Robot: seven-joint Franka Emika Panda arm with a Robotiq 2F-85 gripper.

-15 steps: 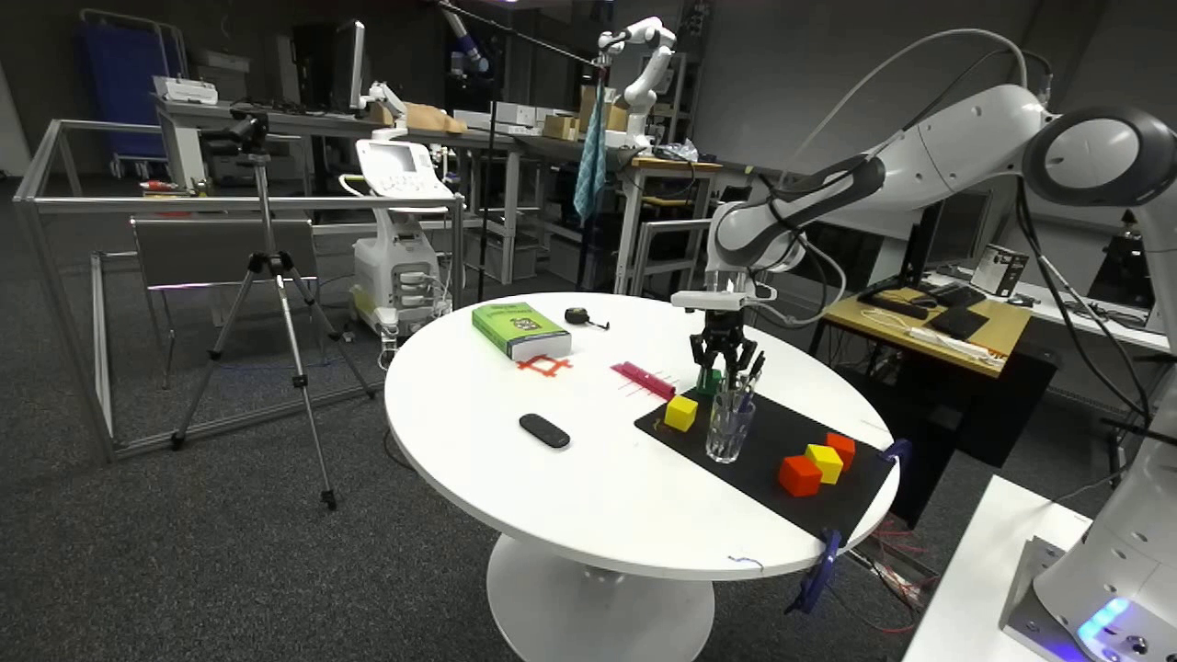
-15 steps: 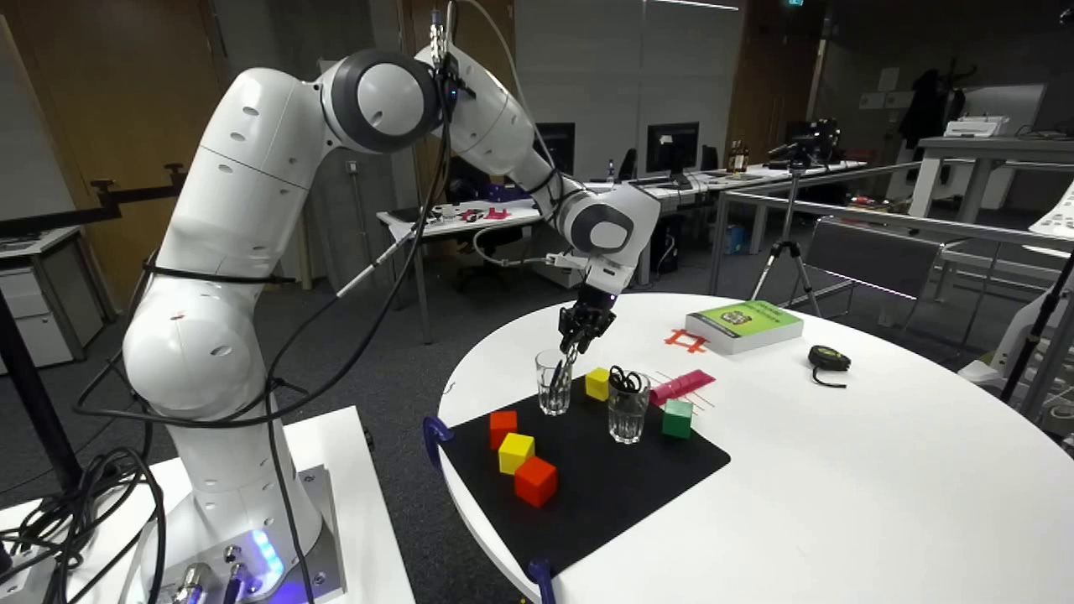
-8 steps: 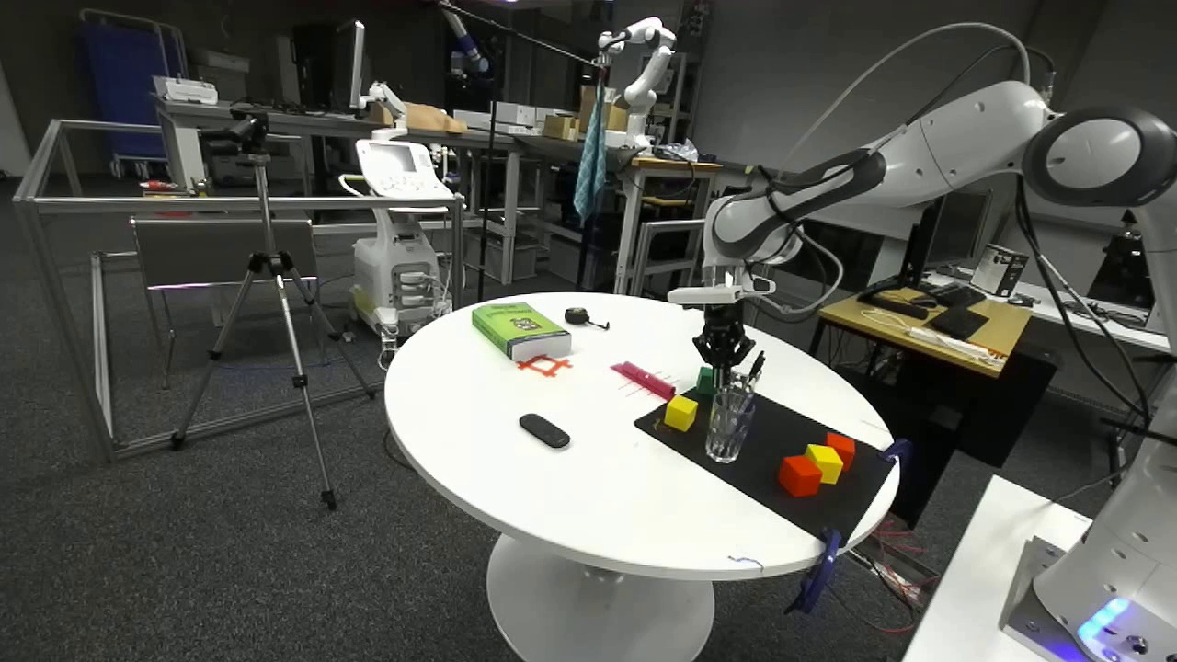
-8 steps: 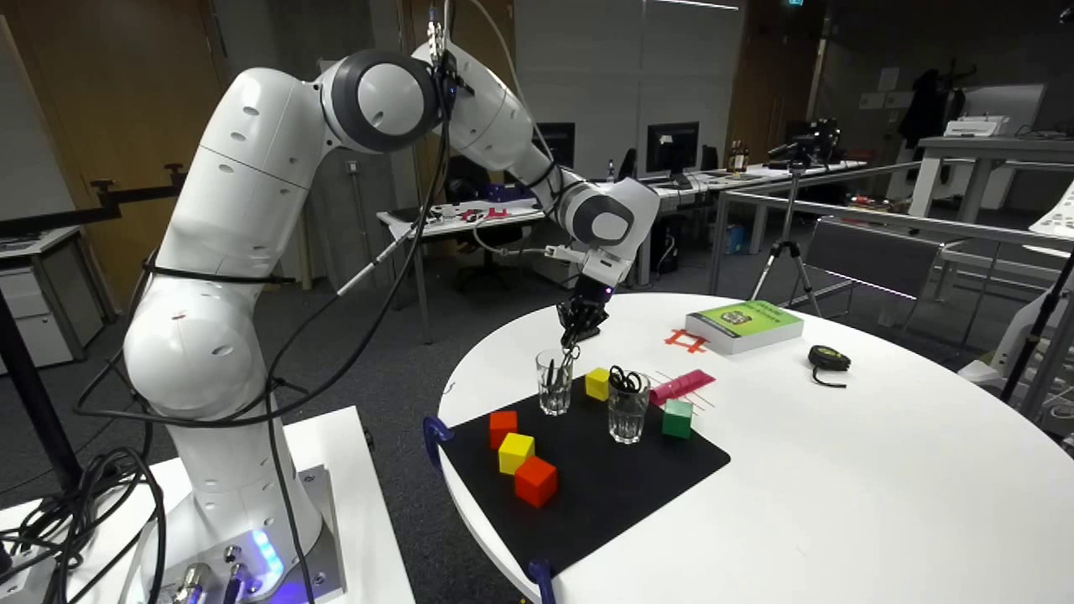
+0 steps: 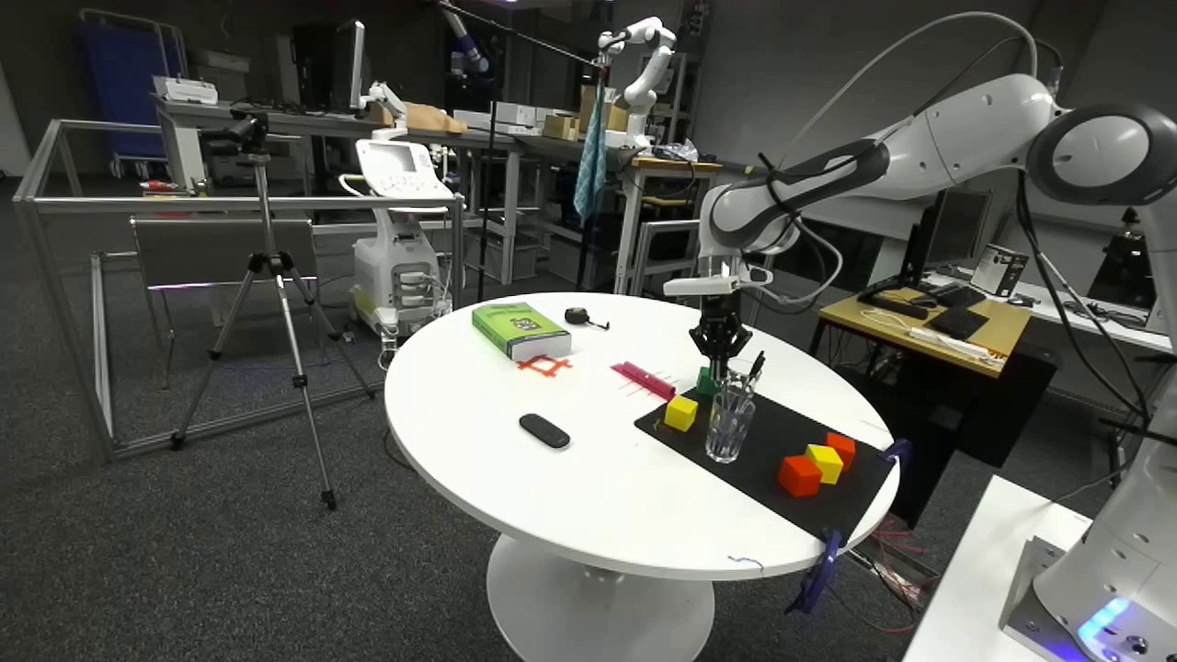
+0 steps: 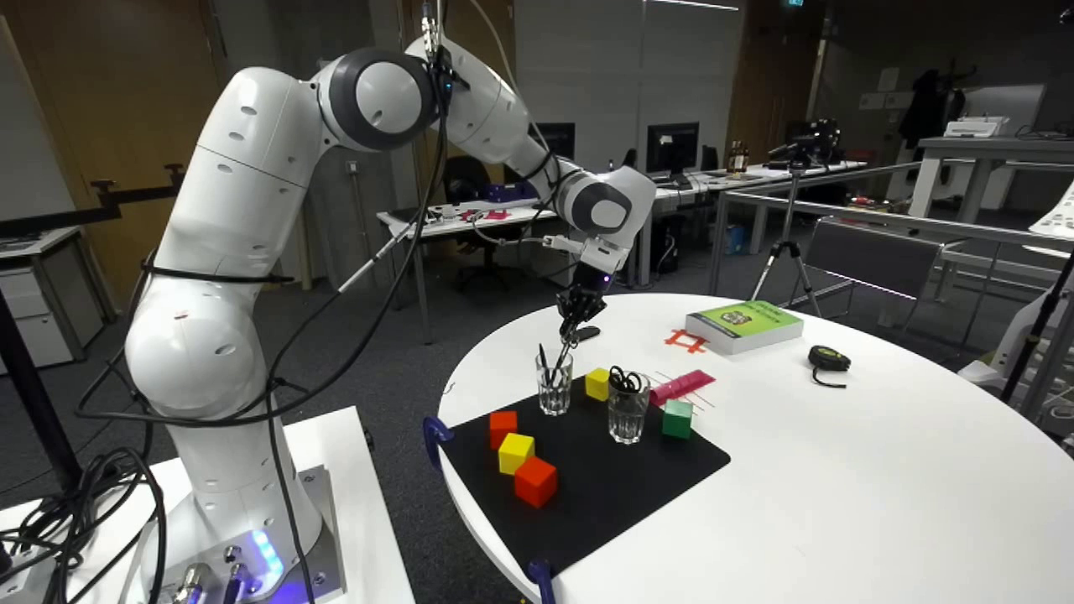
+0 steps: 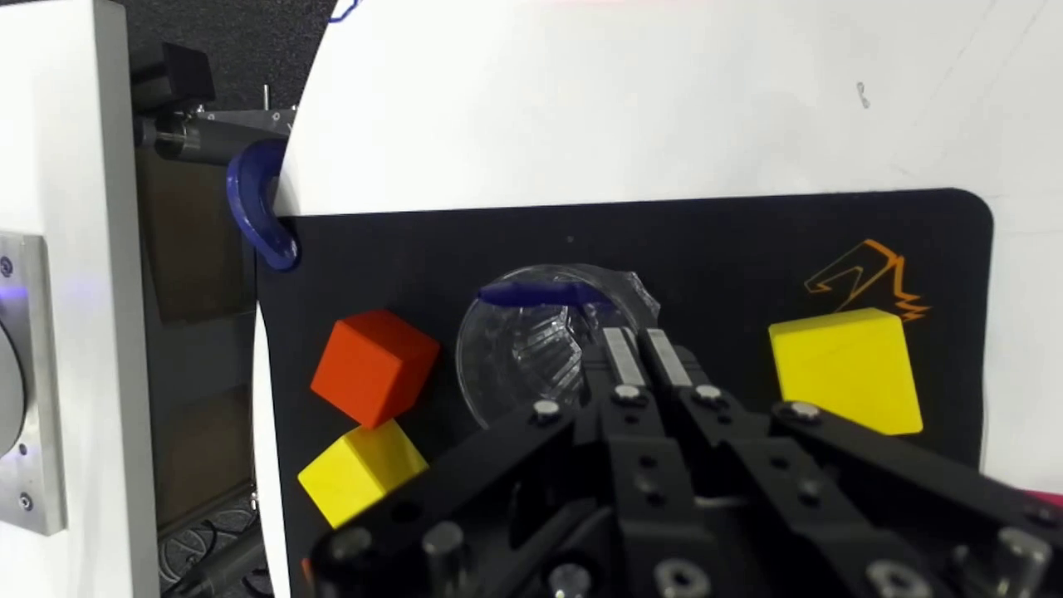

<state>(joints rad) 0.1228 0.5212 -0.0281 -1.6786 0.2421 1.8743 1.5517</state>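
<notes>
- Pen glass (image 6: 554,394): upright on the black mat (image 6: 604,503), below the end effector (image 7: 638,339), whose tips hang just above one side of its rim;
- End effector: fingers (image 7: 623,357) pressed together or very nearly so; whether a slim pen sits between them is hard to tell, the tips being dark and blurred;
- Dark pens (image 6: 544,362): leaning in that glass, close beneath the end effector; a blue pen (image 7: 540,294) shows within the rim in the wrist view;
- Lone yellow cube (image 6: 596,383): below the end effector, near the pen glass;
- Second glass (image 6: 628,424): farther from the end effector, holding black-handled scissors (image 6: 623,380); green cube (image 6: 677,419) just past it;
- Row of three cubes (image 6: 516,454), red, yellow, red: lower, on the same mat;
- White desk (image 6: 839,503): under everything; book (image 6: 742,327) and tape measure (image 6: 828,359) well apart from the end effector.
</notes>
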